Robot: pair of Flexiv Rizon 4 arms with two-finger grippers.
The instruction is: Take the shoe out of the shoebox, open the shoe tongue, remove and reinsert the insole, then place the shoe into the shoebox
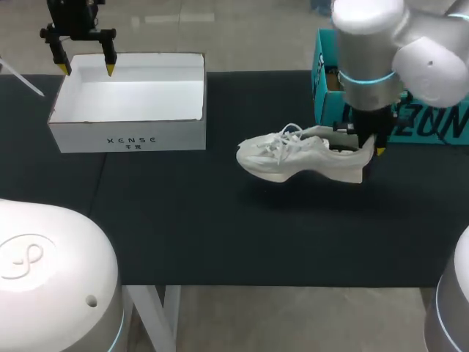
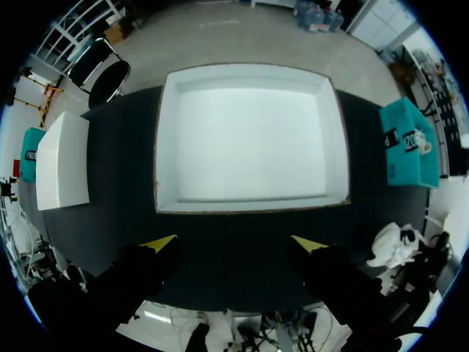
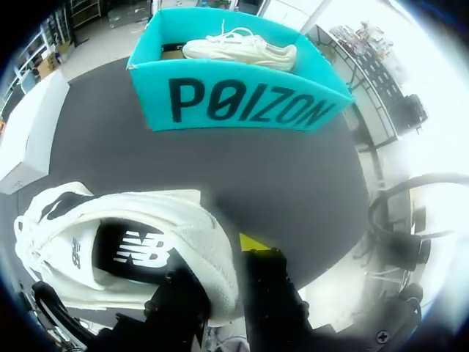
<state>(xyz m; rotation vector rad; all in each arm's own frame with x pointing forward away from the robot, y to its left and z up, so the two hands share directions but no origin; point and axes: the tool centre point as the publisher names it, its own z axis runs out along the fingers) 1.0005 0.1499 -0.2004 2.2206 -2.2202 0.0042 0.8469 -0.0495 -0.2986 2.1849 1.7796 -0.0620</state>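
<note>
Right gripper [image 3: 227, 282] is clamped on the heel collar of the white sneaker [image 1: 300, 155], which hangs well clear of the table [image 1: 220, 235] beside the teal shoebox [image 3: 234, 103]. Best bet: lower it level, sole first, before letting go. Left gripper [image 1: 87, 70] hovers spread and empty over the white shoebox [image 1: 132, 136].

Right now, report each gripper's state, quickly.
Left gripper: open, holding nothing.
Right gripper: shut on the shoe, at its heel.
</note>
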